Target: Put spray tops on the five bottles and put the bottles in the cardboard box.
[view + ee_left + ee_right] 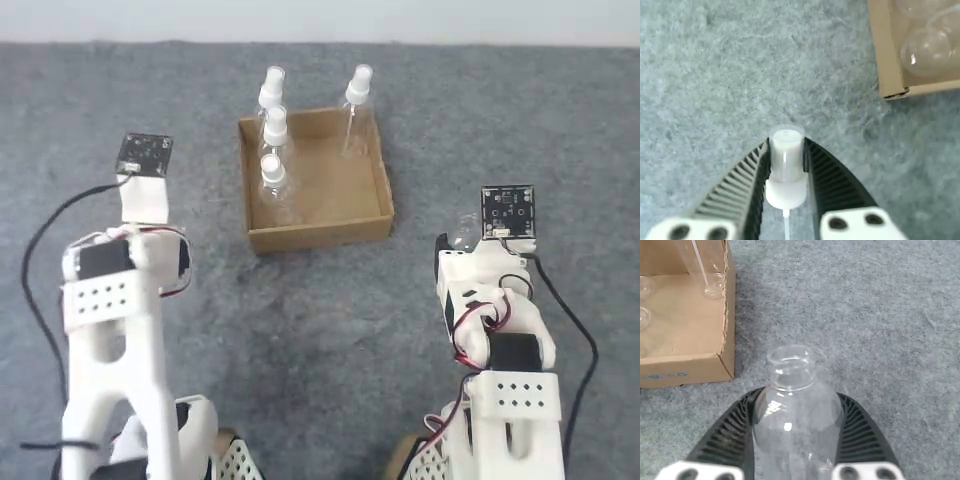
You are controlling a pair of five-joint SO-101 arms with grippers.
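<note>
Inside the cardboard box (320, 232), four capped bottles (273, 182); left hand (786, 144) pinches spray top (786, 162), right hand (796, 396) uncapped bottle (795, 427).

From my end the worktop (330, 330) reads as grey carpet-like cloth, fuzzy, rough and matt. The brown cardboard box (320, 232) is dull paperboard with a frayed raw edge at its corner. The clear plastic bottle (795, 415) in my right claw (797, 397) is smooth and glossy, catching small highlights, as are the clear capped bottles (272, 185) in the box. The white plastic spray top (786, 165) in my left claw (785, 144) looks smooth, faintly satin. Both claws have black ribbed matt plastic inner faces and white plastic bodies.
</note>
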